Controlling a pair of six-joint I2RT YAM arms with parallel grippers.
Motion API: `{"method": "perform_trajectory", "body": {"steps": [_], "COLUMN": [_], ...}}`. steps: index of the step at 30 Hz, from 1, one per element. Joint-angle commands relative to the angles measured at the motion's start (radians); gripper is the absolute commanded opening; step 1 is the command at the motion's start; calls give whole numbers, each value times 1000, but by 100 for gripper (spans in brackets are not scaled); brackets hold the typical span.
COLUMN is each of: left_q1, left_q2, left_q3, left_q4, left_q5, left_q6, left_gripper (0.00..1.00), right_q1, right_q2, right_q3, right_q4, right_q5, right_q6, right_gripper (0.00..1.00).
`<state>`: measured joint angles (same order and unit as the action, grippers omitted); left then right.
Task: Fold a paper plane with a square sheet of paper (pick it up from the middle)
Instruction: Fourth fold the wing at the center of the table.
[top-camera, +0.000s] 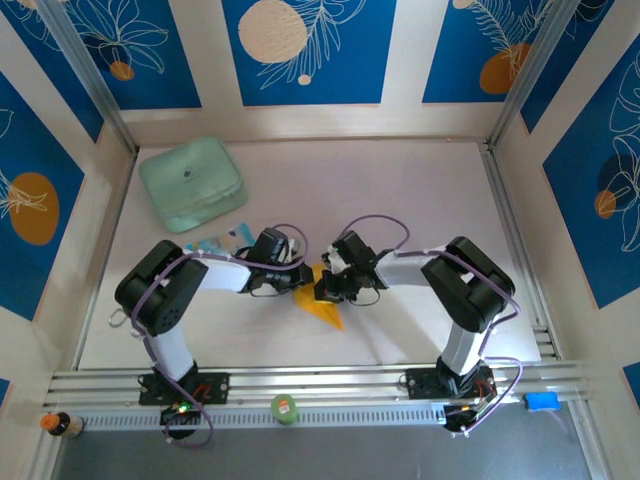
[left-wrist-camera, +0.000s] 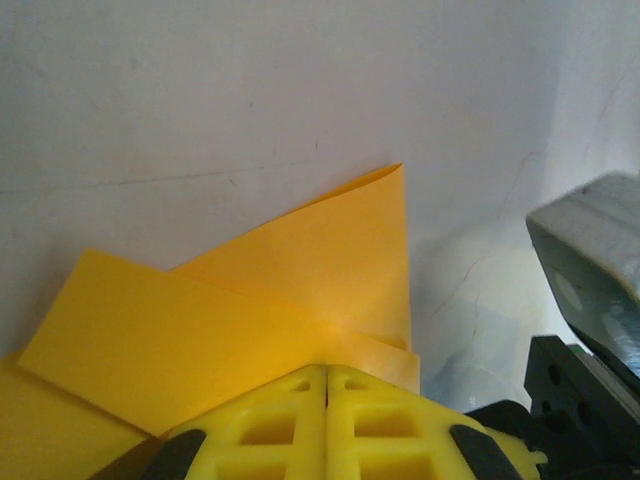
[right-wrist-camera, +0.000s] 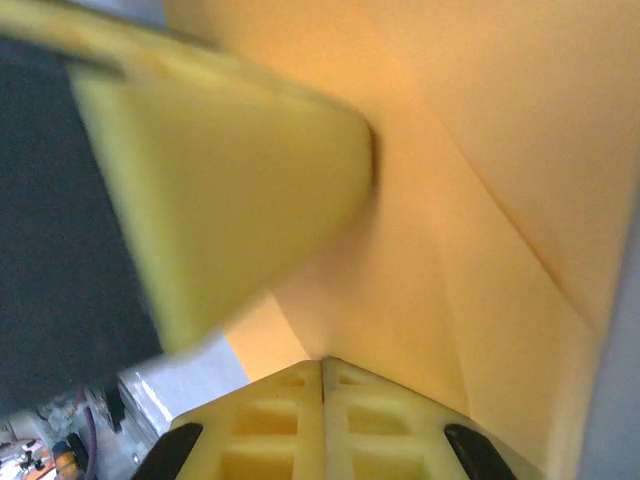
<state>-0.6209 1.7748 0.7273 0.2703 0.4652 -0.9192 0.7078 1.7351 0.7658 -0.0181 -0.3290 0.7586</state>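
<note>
The orange-yellow sheet of paper (top-camera: 328, 305) lies mid-table, folded into a pointed shape whose tip faces the near edge. Both grippers meet over its far end. My left gripper (top-camera: 303, 279) is shut, and its yellow fingertips (left-wrist-camera: 327, 372) rest against overlapping paper layers (left-wrist-camera: 300, 290), one flap standing slightly raised. My right gripper (top-camera: 326, 287) is shut too, its tips (right-wrist-camera: 322, 362) touching the creased paper (right-wrist-camera: 470, 200). The left gripper's yellow finger (right-wrist-camera: 230, 180) crosses the right wrist view from the upper left and touches the paper. The left jaws most likely pinch the paper, and the right may hold it too.
A mint-green rounded box (top-camera: 192, 183) sits at the far left, a small blue-and-white packet (top-camera: 215, 243) just in front of it beside the left arm. Panel walls enclose the table on three sides. The aluminium rail (top-camera: 330, 385) runs along the near edge.
</note>
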Motion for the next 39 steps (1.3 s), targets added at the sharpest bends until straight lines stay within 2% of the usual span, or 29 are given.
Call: {"method": "perform_trajectory", "body": {"steps": [1, 11, 16, 28, 31, 39], "left_q1": [9, 11, 10, 10, 10, 11], "left_q2": [27, 14, -1, 10, 8, 11], "left_q3": [-25, -22, -23, -28, -41, -52], "left_q4": [-102, -117, -118, -103, -90, -80], "left_q5": [-48, -53, -53, -50, -66, -77], "left_q6": [-6, -2, -2, 1, -7, -18], "left_gripper": [4, 4, 4, 4, 4, 4], "right_q1": [6, 2, 9, 35, 34, 36], "right_q2": [-78, -196, -230, -13, 13, -134], "right_q3": [-62, -169, -127, 33, -14, -229], "right_q4": [-112, -139, -121, -51, -45, 36], "right_q5": [-14, 1, -21, 47, 38, 3], "right_q6": [-25, -21, -12, 16, 4, 16], "right_gripper": [4, 5, 5, 5, 5, 5]}}
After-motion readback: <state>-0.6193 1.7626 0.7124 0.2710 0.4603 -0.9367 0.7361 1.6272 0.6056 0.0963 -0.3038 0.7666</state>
